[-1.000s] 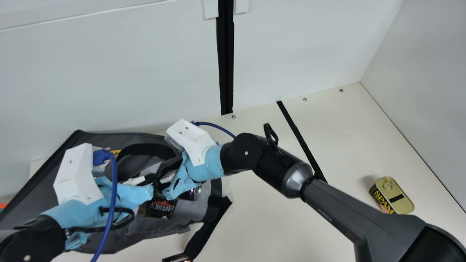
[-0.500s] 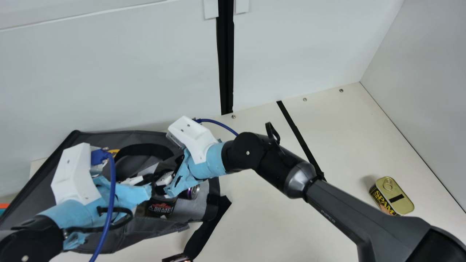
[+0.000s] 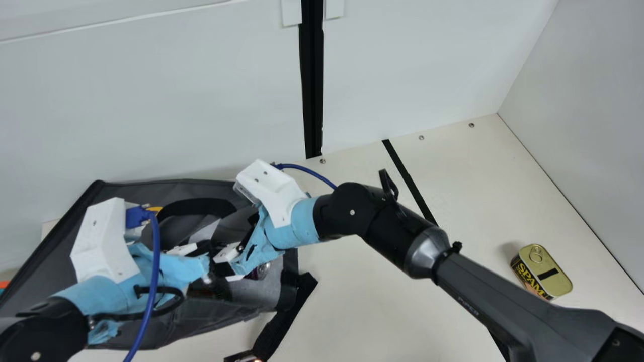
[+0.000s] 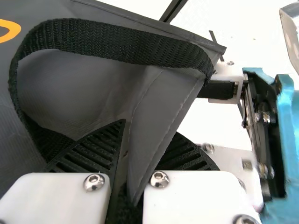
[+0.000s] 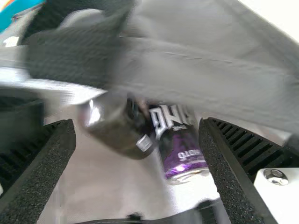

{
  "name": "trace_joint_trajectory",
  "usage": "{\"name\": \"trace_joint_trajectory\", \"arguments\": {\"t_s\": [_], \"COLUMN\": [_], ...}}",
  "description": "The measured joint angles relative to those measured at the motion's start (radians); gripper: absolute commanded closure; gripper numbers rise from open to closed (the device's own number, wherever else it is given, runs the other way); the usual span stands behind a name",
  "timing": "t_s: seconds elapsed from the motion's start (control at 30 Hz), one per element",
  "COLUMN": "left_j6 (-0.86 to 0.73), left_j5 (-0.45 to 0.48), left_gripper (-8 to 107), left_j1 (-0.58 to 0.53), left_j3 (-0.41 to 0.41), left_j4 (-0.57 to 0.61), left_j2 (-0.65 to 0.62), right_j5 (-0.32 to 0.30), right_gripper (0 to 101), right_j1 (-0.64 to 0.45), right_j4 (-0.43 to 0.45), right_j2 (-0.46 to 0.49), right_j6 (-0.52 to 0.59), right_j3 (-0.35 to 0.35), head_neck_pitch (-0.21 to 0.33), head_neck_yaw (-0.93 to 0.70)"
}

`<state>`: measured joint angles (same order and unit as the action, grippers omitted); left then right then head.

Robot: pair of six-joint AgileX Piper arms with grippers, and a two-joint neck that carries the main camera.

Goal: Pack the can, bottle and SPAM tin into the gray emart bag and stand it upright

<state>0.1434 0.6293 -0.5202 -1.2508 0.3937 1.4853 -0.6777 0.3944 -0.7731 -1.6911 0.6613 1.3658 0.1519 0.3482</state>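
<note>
Cream table (image 3: 382, 301), white panels behind: gray emart bag (image 3: 53, 251) lying down with two grippers at it, SPAM tin (image 3: 549, 271) off alone

White panels (image 3: 151, 95) rise behind the table, split by a black vertical strip (image 3: 312, 90), and a thin black line (image 3: 407, 176) crosses the tabletop at the main view's right of the bag. The gray emart bag lies on its side in that view's left part. One black webbing handle (image 4: 112, 41) arches across its outer face, and a black strap (image 3: 282, 314) trails from the mouth over the table toward the near edge.

The left gripper (image 3: 209, 261) is clamped on the bag: in the left wrist view a stitched fold of gray fabric (image 4: 156, 112) runs down between its ribbed fingers (image 4: 96, 147). The right gripper (image 3: 220, 267) is close to it, at the mouth of the bag. In the right wrist view its two fingers stand wide apart, with a gray panel of fabric and dark webbing across the space before them.

Beyond that panel, inside the bag, a purple and black can (image 5: 182, 144) lies beside a dark, glossy bottle (image 5: 119, 123), partly covered. The SPAM tin sits on the table well apart from the bag, toward the main view's right, its gold ring-pull lid facing up.
</note>
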Motion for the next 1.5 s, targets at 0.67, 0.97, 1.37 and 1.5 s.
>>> {"name": "trace_joint_trajectory", "arguments": {"t_s": [0.67,0.97,1.37,1.5], "left_j6": [0.0,0.0,0.0,0.0], "left_j5": [0.0,0.0,0.0,0.0], "left_gripper": [107,107,107,107], "left_j1": [0.0,0.0,0.0,0.0], "left_j3": [0.0,0.0,0.0,0.0], "left_j4": [0.007,0.007,0.007,0.007], "left_j2": [0.0,0.0,0.0,0.0], "right_j5": [-0.017,-0.059,-0.137,-0.17], "right_gripper": [6,6,6,6], "right_j1": [-0.062,-0.105,-0.208,-0.253], "right_j4": [0.003,-0.013,-0.025,-0.025], "right_j2": [0.129,0.206,0.303,0.329], "right_j6": [0.052,0.085,0.133,0.155], "right_j3": [-0.113,-0.149,-0.171,-0.174], "head_neck_pitch": [0.0,0.0,0.0,0.0], "head_neck_yaw": [-0.002,0.0,0.0,-0.002]}}
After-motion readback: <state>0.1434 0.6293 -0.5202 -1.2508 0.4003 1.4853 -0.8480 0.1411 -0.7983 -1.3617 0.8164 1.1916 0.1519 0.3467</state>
